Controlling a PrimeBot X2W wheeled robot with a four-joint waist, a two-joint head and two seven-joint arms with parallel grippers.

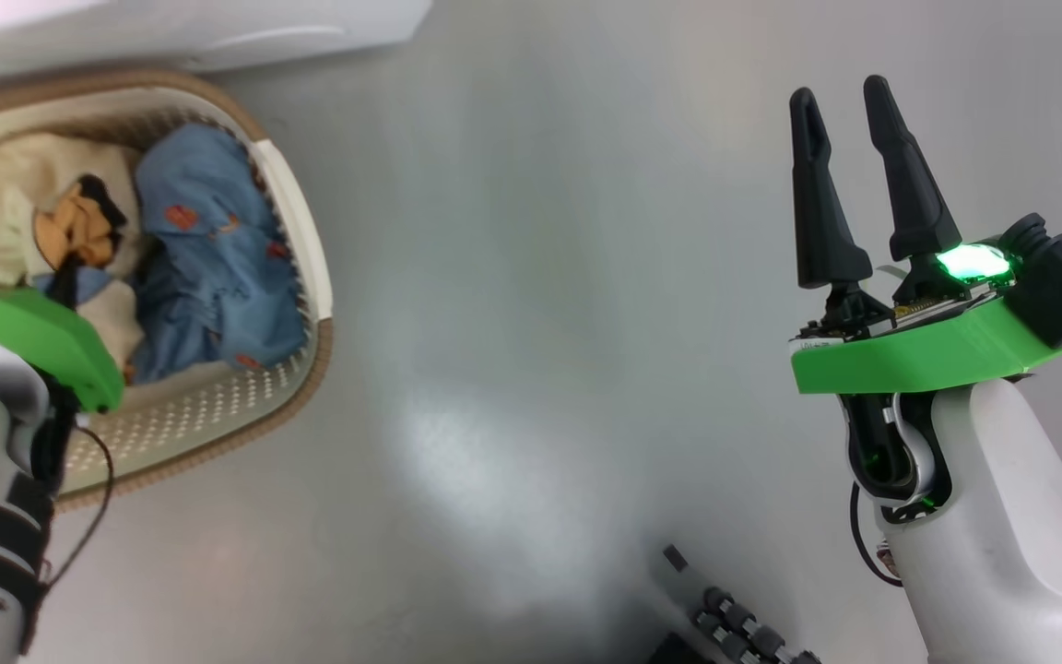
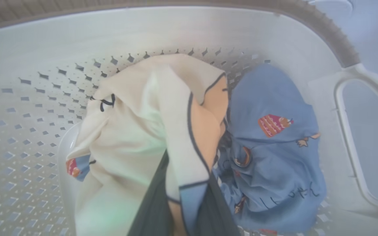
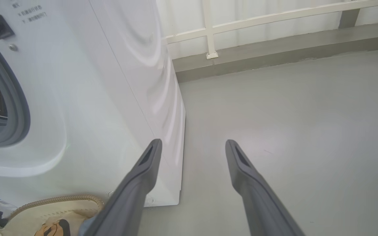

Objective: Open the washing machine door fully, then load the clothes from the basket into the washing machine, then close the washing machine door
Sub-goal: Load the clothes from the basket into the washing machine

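The basket (image 1: 305, 240) stands on the floor at the left, right in front of the white washing machine (image 1: 218, 28). In it lie a cream garment (image 2: 133, 131) with orange and blue trim and a blue printed garment (image 2: 274, 164). My left gripper (image 2: 182, 200) is down inside the basket, shut on a fold of the cream garment. At the right, well away from the basket, my right gripper (image 1: 840, 89) hangs open over bare floor with nothing in it. The right wrist view has the washing machine (image 3: 94, 98) with its grey rubber ring (image 3: 15, 108) and drum exposed. The washing machine door is out of view.
Grey floor (image 1: 540, 323) spreads between the basket and my right arm. A white railing (image 3: 208, 29) on a low ledge runs behind the machine. Part of my dark base (image 1: 734, 627) juts in at the bottom edge.
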